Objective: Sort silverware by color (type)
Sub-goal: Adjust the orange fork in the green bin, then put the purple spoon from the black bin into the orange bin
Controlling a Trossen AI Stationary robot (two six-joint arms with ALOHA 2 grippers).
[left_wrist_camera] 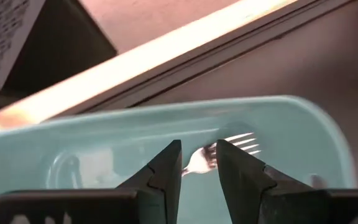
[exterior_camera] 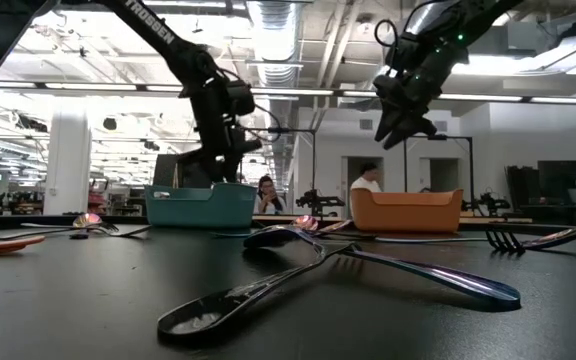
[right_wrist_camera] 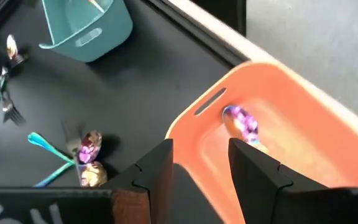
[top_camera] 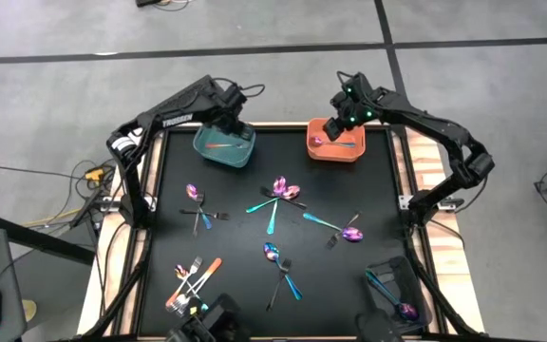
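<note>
At the far edge of the black table: two square plastic bins, teal bin [top_camera: 224,144] on the left, orange bin [top_camera: 336,144] on the right, well apart.
Left gripper [left_wrist_camera: 197,163]: over the teal bin, its dark fingers a little apart with nothing clamped between them; the high view hides this under the arm.
Left wrist view only: a silver fork [left_wrist_camera: 219,152] lies on the teal bin's floor, its tines showing past the fingertips.
High view of the teal bin: an orange-handled piece [top_camera: 224,145] lies inside.
Right gripper [right_wrist_camera: 201,163]: above the near rim of the orange bin, fingers spread and empty.
Low view: the right gripper hangs clear above the orange bin [exterior_camera: 406,210], while the left gripper reaches down to the teal bin's [exterior_camera: 200,205] rim.
Right wrist view: a spoon with an iridescent purple bowl [right_wrist_camera: 241,122] lies inside the orange bin.
Loose silverware on the table: a crossed cluster of spoons at the centre [top_camera: 280,196], a teal-handled pair right of centre [top_camera: 337,228], a small group on the left [top_camera: 198,209], an orange-and-silver bunch near the front left [top_camera: 193,282], a spoon and fork front centre [top_camera: 279,268]; more in a black bin at the front right [top_camera: 392,296].
Low view alone: a dark spoon and fork crossed close to the camera [exterior_camera: 338,270]; people in the room behind.
</note>
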